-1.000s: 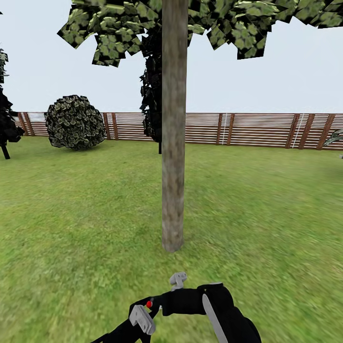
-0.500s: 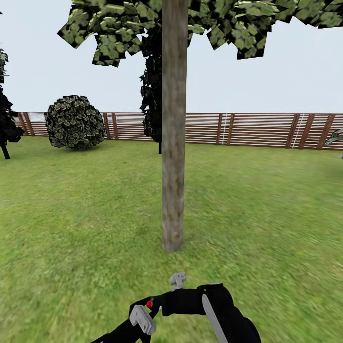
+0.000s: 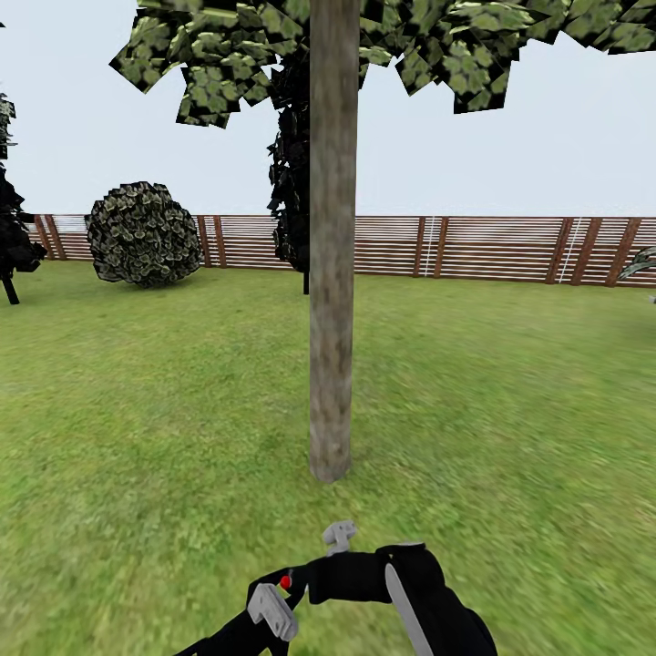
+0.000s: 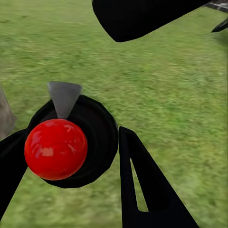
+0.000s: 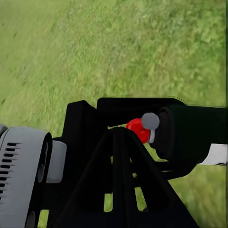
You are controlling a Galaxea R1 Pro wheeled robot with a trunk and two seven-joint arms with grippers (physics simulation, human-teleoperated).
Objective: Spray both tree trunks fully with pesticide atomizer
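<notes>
One tree's thick grey-brown tree trunk (image 3: 332, 273) rises straight ahead, close in front of me, with its blocky green canopy (image 3: 428, 46) overhead. The other tree is out of view, and no pesticide shows. The black pesticide atomizer (image 3: 351, 576) hangs low before the trunk's foot, its grey nozzle (image 3: 340, 536) towards the trunk. My left gripper (image 3: 287, 592) is shut on its red-knobbed end (image 4: 56, 148), one black finger on each side. My right gripper (image 5: 118, 130) has its fingers together, tips beside the atomizer's body (image 5: 190, 135).
Garden lawn (image 3: 510, 410) spreads all around the trunk. A brown slatted fence (image 3: 492, 246) closes the far side. A round bush (image 3: 144, 232) stands at the back left. Dark thin-stemmed trees stand behind the trunk (image 3: 290, 182) and at the far left (image 3: 11, 237).
</notes>
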